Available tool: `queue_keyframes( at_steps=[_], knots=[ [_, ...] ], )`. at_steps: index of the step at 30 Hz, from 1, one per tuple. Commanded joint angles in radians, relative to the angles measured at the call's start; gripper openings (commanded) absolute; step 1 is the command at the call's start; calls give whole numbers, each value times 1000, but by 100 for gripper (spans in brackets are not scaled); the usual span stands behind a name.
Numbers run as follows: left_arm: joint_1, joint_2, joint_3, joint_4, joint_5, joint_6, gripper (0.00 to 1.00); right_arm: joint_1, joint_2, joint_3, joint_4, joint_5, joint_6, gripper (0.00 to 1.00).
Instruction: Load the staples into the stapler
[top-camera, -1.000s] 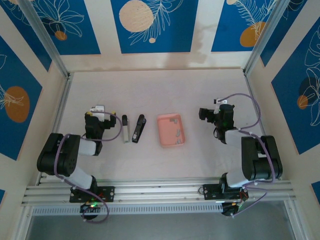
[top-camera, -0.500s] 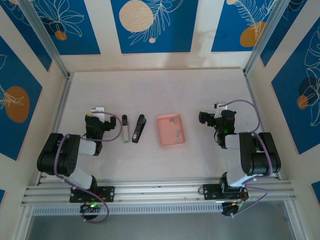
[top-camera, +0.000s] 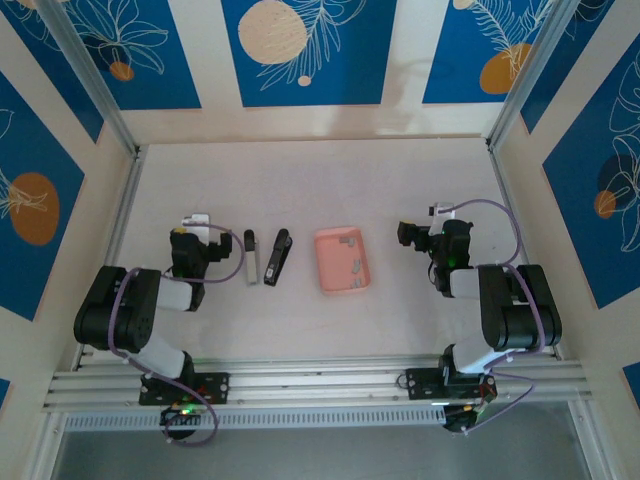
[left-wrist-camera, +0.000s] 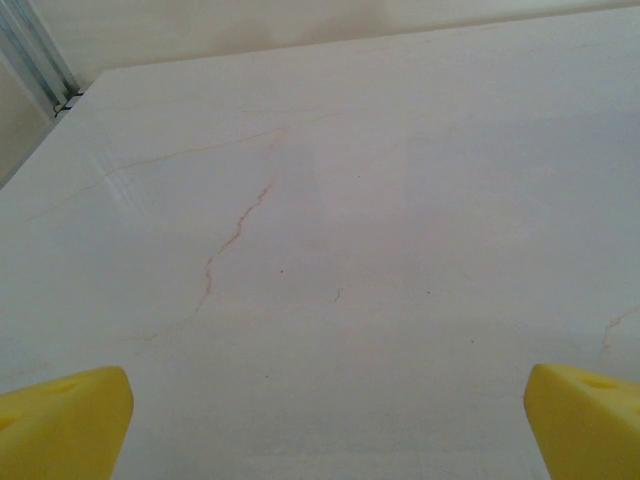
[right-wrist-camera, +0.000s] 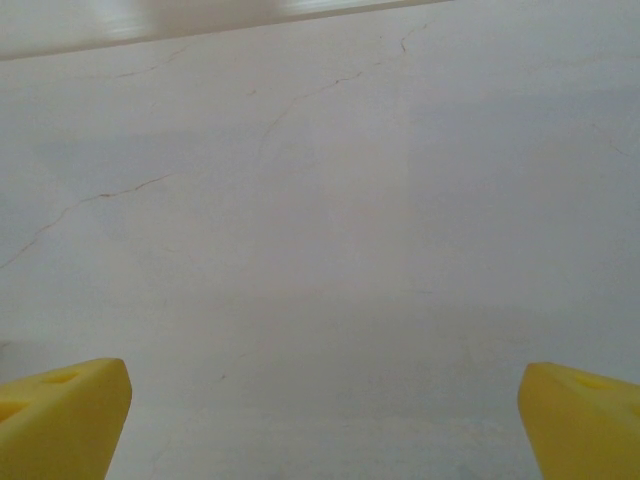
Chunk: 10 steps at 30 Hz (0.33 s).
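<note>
Blue-and-cream patterned walls (top-camera: 300, 50) box in the scene on the far side and on both flanks of the tray. White table (top-camera: 320, 180), faint hairline cracks in its surface, carries everything. Aluminium rail (top-camera: 320, 380) runs along the near edge, nearer the camera than the tray, both arm bases bolted to it.

Left arm (top-camera: 130, 310) folded well to the left of the tray. Left gripper (top-camera: 196, 224) sits left of the tray, past the stapler, and points away from the bases. Left wrist view: left gripper (left-wrist-camera: 320, 425) has yellow fingertips (left-wrist-camera: 60, 420) at opposite lower corners, spread wide, nothing between them but bare table.

Right arm (top-camera: 510, 315) folded to the right of the tray. Right gripper (top-camera: 408, 236) is near the tray's right side, level with its far half, apart from it, aimed away from the bases. Right wrist view: right gripper (right-wrist-camera: 320, 420) has yellow fingertips (right-wrist-camera: 60, 415) just as far apart, holding nothing, bare table between.

Tray (top-camera: 322, 265): salmon-pink, rectangular, flat on the table about midway between the two grippers.

Stapler (top-camera: 277, 257): black, narrow, lying left of the tray, near but clear of it, long axis roughly parallel to the tray's long sides, slightly tilted.

Pale narrow bar (top-camera: 250, 257): just left of the stapler, so farther from the tray, lying parallel, not touching either.

Staples (top-camera: 355, 268): small grey patches inside the tray, along its right half; more at the far right corner. Count too small to tell.
</note>
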<state>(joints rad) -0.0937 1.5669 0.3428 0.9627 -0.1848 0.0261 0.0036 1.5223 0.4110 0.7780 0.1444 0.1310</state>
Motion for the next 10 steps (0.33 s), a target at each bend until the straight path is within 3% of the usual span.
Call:
queue_keyframes(
  at_steps=[1,10],
  knots=[
    [7,-4,16,5,-2,-2,100,3,1,1,35,-13,-20,99],
    [7,-4,1,33,-7,-3,100,1,1,2,34,-17,-19,99]
  ],
)
